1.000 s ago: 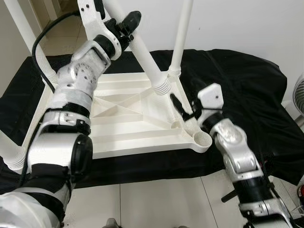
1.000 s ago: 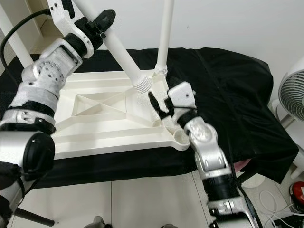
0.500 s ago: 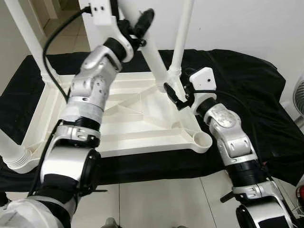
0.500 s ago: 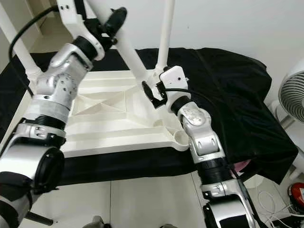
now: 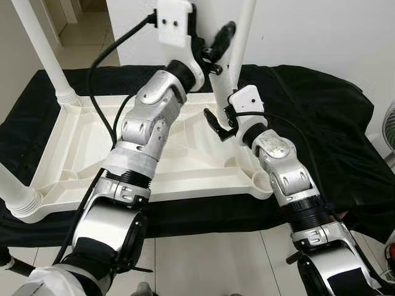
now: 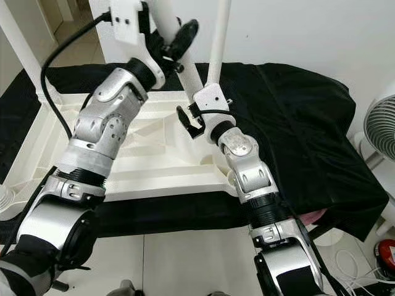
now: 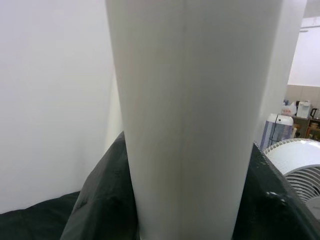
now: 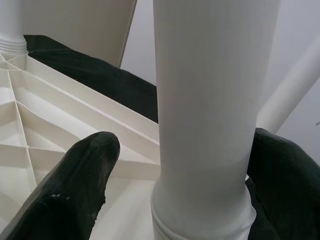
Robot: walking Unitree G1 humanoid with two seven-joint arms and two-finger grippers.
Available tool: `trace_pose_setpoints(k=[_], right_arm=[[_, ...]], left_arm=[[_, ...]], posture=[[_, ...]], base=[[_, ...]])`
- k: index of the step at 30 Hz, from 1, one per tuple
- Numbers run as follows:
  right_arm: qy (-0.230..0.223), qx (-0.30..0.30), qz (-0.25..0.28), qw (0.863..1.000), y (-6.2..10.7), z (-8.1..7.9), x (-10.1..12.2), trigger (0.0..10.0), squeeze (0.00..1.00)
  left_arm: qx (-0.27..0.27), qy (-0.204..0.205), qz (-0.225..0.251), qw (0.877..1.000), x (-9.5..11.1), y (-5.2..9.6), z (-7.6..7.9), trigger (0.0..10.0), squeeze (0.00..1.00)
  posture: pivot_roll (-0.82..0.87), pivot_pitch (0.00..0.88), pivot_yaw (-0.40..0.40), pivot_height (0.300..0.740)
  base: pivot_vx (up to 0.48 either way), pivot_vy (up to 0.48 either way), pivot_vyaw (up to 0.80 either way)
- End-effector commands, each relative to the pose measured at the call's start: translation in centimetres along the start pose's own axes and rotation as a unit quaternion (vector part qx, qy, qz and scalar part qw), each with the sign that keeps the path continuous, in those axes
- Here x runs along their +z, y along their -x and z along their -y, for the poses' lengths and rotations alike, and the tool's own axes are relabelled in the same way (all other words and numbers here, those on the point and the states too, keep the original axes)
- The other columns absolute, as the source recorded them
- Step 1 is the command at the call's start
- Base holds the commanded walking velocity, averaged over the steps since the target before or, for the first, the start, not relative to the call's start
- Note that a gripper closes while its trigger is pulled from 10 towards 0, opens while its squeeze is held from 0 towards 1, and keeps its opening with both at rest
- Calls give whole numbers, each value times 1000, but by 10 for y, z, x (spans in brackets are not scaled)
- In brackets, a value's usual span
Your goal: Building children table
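The white table top (image 5: 80, 142) lies upside down on a black cloth. My left gripper (image 5: 212, 49) is raised above its back right part, shut on a loose white leg (image 6: 191, 71) that slants down and to the right. In the left wrist view this leg (image 7: 185, 125) sits tight between the fingers. My right gripper (image 5: 223, 120) is open around the leg's lower end, near the ribbed collar. In the right wrist view one finger (image 8: 75, 195) stands apart from the leg (image 8: 210, 110). An empty round socket (image 5: 262, 180) shows at the front right corner.
Fitted legs stand at the back left (image 5: 43, 55), front left (image 5: 12, 191) and back right (image 5: 244, 31) corners. A white wall rises close behind. A fan (image 6: 379, 123) stands at the right, tiled floor (image 5: 203, 259) in front.
My left arm has swung the loose leg to the right and more upright. My right gripper moved from beside the corner socket and came around the leg's lower end.
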State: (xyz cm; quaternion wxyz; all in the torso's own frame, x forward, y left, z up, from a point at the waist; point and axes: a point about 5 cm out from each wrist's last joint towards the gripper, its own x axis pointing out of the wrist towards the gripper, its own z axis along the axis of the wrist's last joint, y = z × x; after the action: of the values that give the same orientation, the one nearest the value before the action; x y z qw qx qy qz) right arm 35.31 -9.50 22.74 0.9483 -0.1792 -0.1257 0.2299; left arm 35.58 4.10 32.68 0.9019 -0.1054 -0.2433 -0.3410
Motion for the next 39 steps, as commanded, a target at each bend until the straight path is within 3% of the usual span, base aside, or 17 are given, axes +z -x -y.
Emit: trace_pose_setpoints(k=[1, 11, 22, 23, 26, 27, 30, 31, 32, 33, 39], right_arm=[[5, -6, 1, 1000, -5, 2, 3, 10000, 0], [26, -31, 8, 999, -17, 6, 9, 10000, 0], [39, -33, 2, 999, -22, 6, 6, 10000, 0], [38, -31, 2, 999, -23, 6, 6, 7882, 0], [38, -31, 2, 999, -24, 6, 5, 7529, 0], [38, -32, 2, 999, -24, 5, 5, 6902, 0], [39, -33, 3, 999, -24, 5, 5, 6902, 0], [37, -29, 4, 999, -25, 4, 4, 2627, 0], [37, -29, 4, 999, -25, 4, 4, 2627, 0], [28, -20, 7, 999, -24, 2, 4, 0, 0], [6, -16, 4, 1000, -25, 1, 3, 0, 0]], left_arm=[[-10, -14, 13, 1000, 4, 1, 6, 10000, 0], [-23, -19, 8, 1000, -1, 3, 21, 10000, 0], [-25, -28, 11, 999, 2, 1, 23, 10000, 0], [-25, -30, 13, 999, 2, 1, 23, 10000, 0], [-25, -32, 13, 999, 3, 1, 23, 10000, 0], [-24, -33, 14, 999, 4, 1, 23, 10000, 0], [-25, -35, 15, 999, 5, 1, 23, 10000, 0], [-26, -36, 16, 999, 5, 1, 24, 10000, 0], [-26, -36, 16, 999, 5, 1, 24, 10000, 0], [-28, -38, 18, 999, 6, 0, 24, 10000, 0], [-28, -41, 20, 999, 7, 0, 25, 10000, 0]], posture=[[-51, 0, -5, 740], [-45, 0, -2, 740], [-41, 0, -1, 740], [-40, 0, -1, 740], [-41, 0, 0, 740], [-41, 0, 0, 740], [-41, 0, 0, 740], [-41, 0, 1, 740], [-41, 0, 1, 740], [-39, 0, 0, 740], [-36, 0, 0, 740]], base=[[0, 0, 0], [0, 0, 0], [0, 0, 0], [0, 0, 0], [0, 0, 0], [0, 0, 0], [0, 0, 0], [0, 0, 0], [0, 0, 0], [0, 0, 0], [0, 0, 0]])
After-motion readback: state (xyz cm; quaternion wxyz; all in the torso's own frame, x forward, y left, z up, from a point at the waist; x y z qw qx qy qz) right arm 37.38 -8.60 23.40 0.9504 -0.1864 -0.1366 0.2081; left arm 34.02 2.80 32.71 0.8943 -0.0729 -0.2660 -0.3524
